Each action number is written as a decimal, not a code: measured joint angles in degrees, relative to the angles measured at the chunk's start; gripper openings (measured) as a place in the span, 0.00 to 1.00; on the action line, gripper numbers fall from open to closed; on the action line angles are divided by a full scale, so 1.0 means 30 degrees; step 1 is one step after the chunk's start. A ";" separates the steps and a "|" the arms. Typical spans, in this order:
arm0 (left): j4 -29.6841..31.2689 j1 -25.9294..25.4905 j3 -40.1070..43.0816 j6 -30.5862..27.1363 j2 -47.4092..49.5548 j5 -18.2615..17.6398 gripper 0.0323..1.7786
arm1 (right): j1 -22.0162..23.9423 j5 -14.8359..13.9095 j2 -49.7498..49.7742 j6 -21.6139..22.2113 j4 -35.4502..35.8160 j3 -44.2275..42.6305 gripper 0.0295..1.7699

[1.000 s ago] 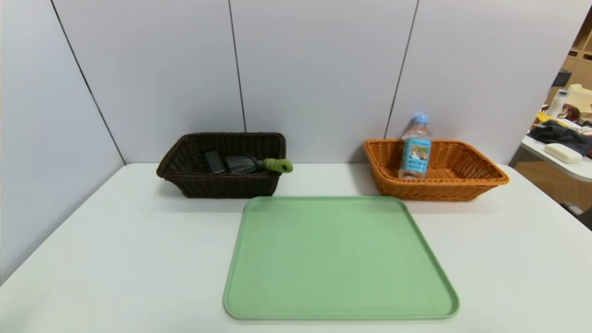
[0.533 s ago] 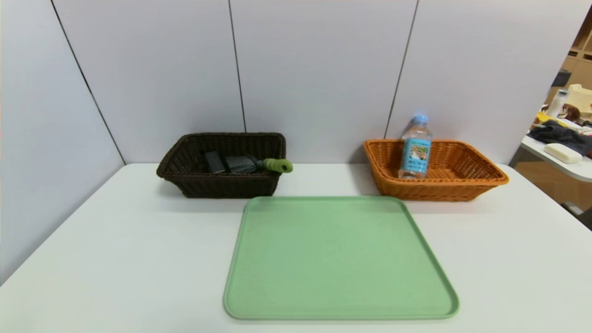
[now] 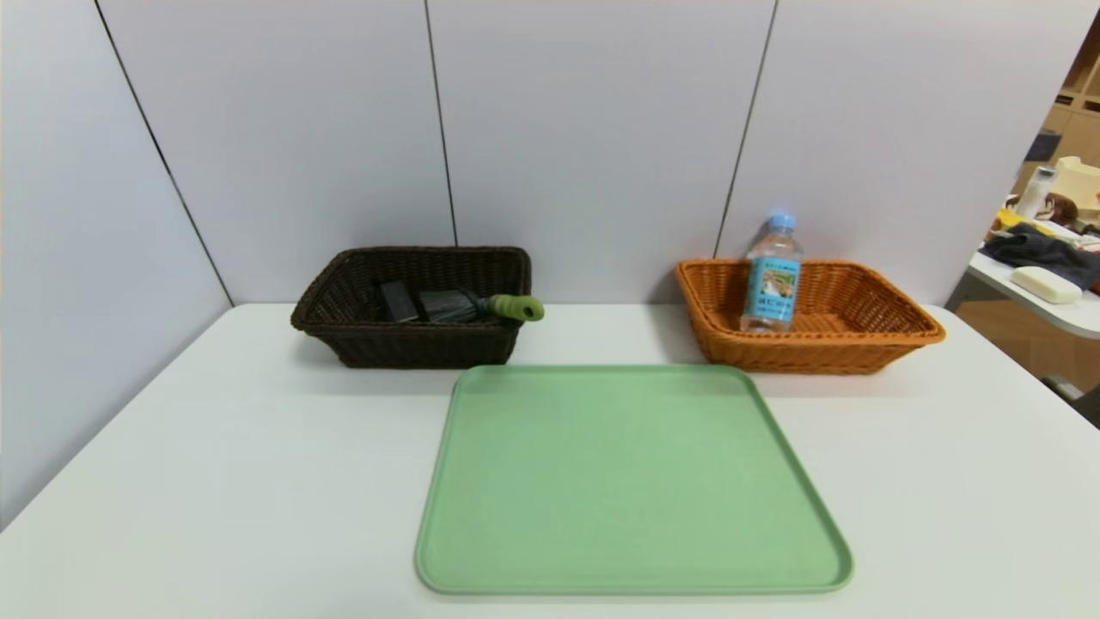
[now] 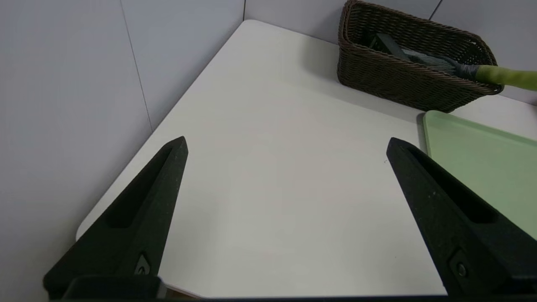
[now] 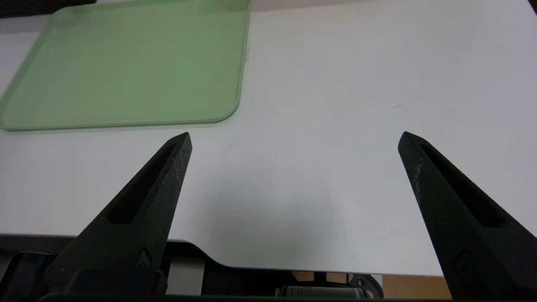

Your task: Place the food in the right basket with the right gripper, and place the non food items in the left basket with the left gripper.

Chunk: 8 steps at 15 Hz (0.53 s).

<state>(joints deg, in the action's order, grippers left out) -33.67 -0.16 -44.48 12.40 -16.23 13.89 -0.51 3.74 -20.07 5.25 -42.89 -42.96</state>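
Lab-like workspace: plain white table (image 3: 258,481), pale panel walls (image 3: 593,129) around it, cluttered side table (image 3: 1078,314) beyond

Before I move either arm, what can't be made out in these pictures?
- Brush bristles: head view, partly hidden by the dark basket's front rim.
- Bottle's small label print: head view, too small.
- Brush handle's end: left wrist view, cut off by the picture edge.

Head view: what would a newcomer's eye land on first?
Probably the pale green tray, lying flat mid-table. Next, the blue-labelled water bottle, leaning in the orange wicker basket at right, and the brush's green handle jutting over the dark wicker basket's rim at left.
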 joint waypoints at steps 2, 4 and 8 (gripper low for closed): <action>0.1203 0.0000 0.0654 -0.1028 0.0687 0.0020 0.95 | 0.0000 -0.0089 0.0801 -0.0024 0.0012 0.0037 0.96; 0.2284 0.0000 0.1479 -0.2296 0.1495 0.0049 0.95 | 0.0000 -0.0102 0.1727 -0.0175 0.0028 0.0081 0.96; 0.2597 0.0000 0.2332 -0.2922 0.2922 -0.0089 0.95 | 0.0024 -0.0443 0.3393 -0.0524 0.1239 0.0402 0.96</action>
<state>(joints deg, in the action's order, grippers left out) -25.88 -0.16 -37.49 3.63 -7.46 13.62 -0.44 2.41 -9.89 3.68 -39.17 -41.75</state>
